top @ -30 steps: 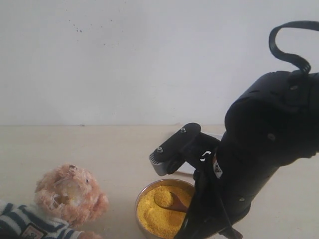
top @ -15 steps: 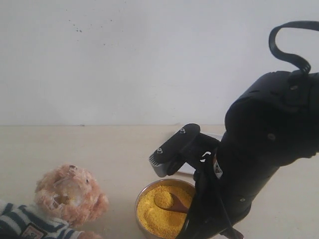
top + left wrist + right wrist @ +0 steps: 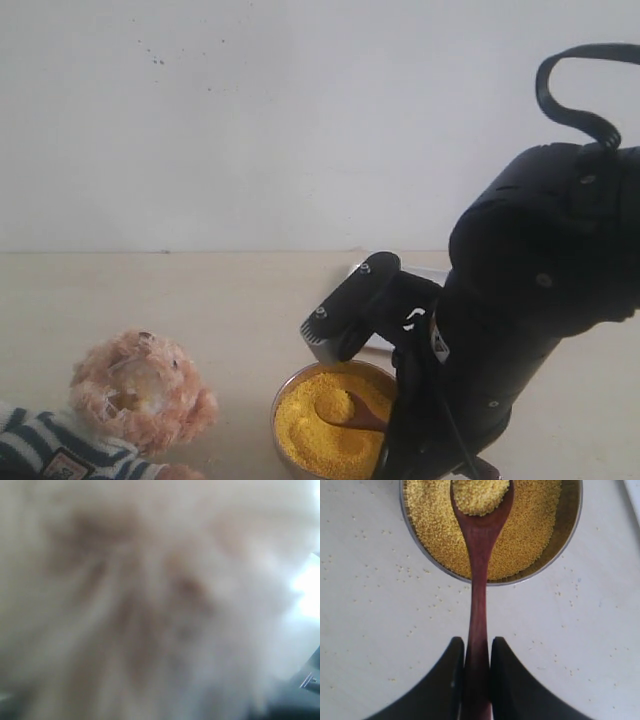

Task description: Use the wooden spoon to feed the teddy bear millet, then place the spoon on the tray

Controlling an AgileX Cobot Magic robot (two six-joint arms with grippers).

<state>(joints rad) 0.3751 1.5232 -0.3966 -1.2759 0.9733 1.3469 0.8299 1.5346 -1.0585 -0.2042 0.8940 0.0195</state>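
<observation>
The right tool (image 3: 477,647) clamps the wooden spoon (image 3: 478,595) by its handle, with the loaded head over the millet (image 3: 535,525) at top centre. Lift level and slowly toward the teddy bear (image 3: 142,392), lower left. Spilled grains dot the worktop (image 3: 370,605). The left tool seems hidden behind blurred fur.

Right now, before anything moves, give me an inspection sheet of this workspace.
Surface: pale tabletop.
Job's things: teddy bear lies at the left. The wooden spoon is loaded with millet and sits over the metal bowl. The tray is mostly hidden behind the right arm; only a white edge shows.
Clutter: loose grains scattered around the bowl.
Tools: right tool shut on the spoon handle. The left tool is not visible; blurred pale fur fills its camera.
Cables: black cable loops above the right arm.
Surroundings: plain white wall with a few dark specks.
</observation>
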